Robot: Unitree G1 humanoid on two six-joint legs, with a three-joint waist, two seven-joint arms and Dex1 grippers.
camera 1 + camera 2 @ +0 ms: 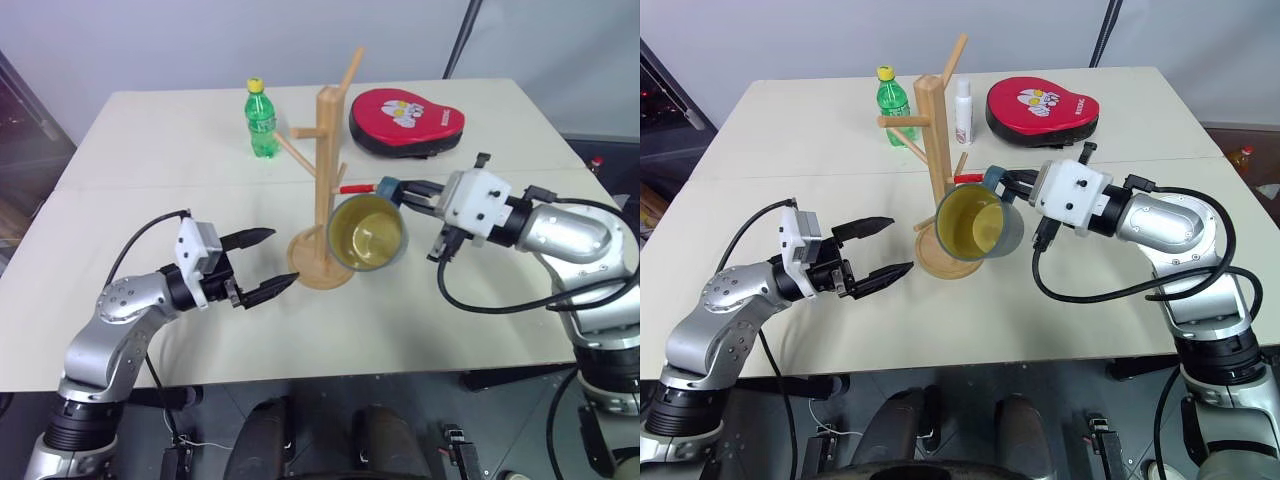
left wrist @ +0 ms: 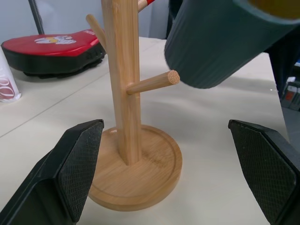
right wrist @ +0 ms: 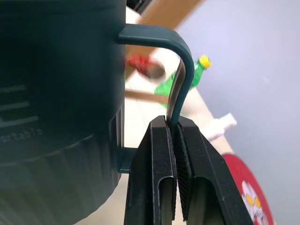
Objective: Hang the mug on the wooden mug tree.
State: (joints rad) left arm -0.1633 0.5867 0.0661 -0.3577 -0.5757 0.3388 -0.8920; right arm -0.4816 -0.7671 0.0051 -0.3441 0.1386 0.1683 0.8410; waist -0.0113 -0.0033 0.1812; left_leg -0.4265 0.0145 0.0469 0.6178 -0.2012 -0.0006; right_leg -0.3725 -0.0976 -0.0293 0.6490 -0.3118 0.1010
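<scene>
Mug (image 1: 368, 233), one, hangs by its handle in the clamped right gripper (image 3: 177, 140) beside one mug tree (image 1: 325, 190); left gripper (image 1: 270, 263) gapes, empty, near its base.

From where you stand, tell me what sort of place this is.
Probably a lab or test room, not a home: a plain pale worktable against a bare wall, set with staged props, a wooden mug tree, green bottle and red pad, with loose cables underneath.
</scene>
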